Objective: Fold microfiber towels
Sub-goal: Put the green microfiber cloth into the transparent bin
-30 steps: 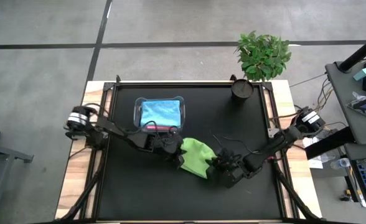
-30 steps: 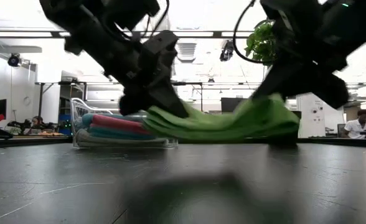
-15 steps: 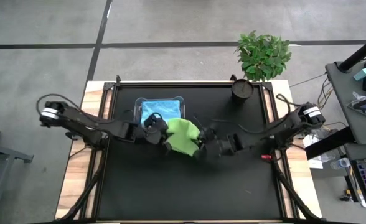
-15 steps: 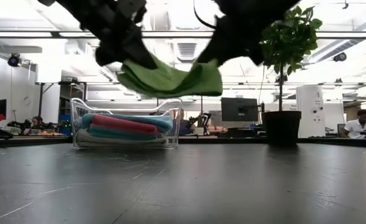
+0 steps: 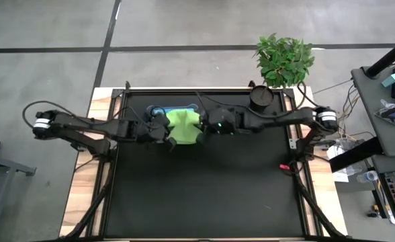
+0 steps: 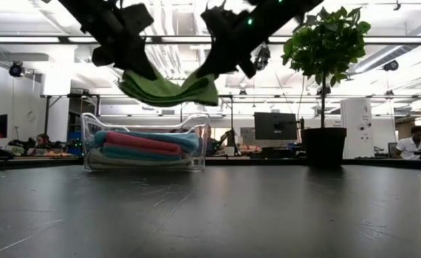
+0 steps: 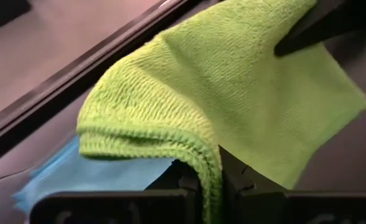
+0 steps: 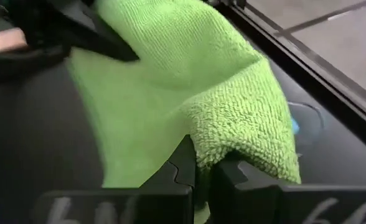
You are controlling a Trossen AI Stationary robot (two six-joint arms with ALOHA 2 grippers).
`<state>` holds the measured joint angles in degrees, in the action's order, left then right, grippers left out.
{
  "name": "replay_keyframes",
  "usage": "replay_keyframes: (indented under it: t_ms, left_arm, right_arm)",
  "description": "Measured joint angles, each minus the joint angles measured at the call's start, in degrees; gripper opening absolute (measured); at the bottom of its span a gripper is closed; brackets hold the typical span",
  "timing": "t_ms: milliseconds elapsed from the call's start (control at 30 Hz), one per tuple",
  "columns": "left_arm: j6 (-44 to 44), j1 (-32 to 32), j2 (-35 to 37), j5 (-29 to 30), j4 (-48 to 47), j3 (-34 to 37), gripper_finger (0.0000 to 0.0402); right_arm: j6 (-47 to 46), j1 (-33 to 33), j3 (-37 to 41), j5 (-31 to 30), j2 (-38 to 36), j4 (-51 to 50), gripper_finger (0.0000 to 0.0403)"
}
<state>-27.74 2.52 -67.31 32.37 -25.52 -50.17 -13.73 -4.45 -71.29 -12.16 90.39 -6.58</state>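
Both grippers are pinching the folded lime green towel (image 6: 171, 87), one at each end, and suspending it above the clear tub (image 6: 196, 147) left of centre in the low view, probably to drop it on the stack. Left gripper (image 5: 162, 130) and right gripper (image 5: 207, 126) are sitting just above centre in the high view, jaws pressed onto cloth. Pink towel (image 6: 140, 142) and blue towel (image 6: 132, 154) are lying in the tub. The green cloth is covering most of the tub from above; lowest layers are hard to make out.

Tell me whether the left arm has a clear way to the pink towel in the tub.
Probably not: the left gripper and right gripper hold the green towel right above the tub, covering the pink towel.
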Motion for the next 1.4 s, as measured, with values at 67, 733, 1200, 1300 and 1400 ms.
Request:
replay_keyframes:
  t_ms: [67,733,1200,1300,1400]
  left_arm:
    - [-0.19,-1.69,0.14,0.1,-1.51,0.0,0.0001]
    - [-0.12,-13.74,-1.09,-1.86,-10.95,1.39,0.0001]
    - [-0.34,-14.16,-7.22,-2.28,-10.42,2.19,0.0001]
    - [-0.38,-14.16,-7.59,-2.24,-10.23,2.21,0.0002]
    - [-0.36,-14.16,-7.71,-2.24,-10.03,2.21,0.001]
  right_arm:
    - [1.33,-1.82,-1.57,1.76,1.82,-0.3,0.0009]
    - [8.4,-8.42,-17.43,6.63,17.74,-5.8,0.0009]
    - [8.69,-8.72,-17.48,6.17,17.73,-7.04,0.0021]
    - [8.63,-8.72,-17.46,6.16,17.68,-7.67,0.0034]
    - [7.8,-8.72,-17.4,6.16,17.66,-8.78,0.0051]
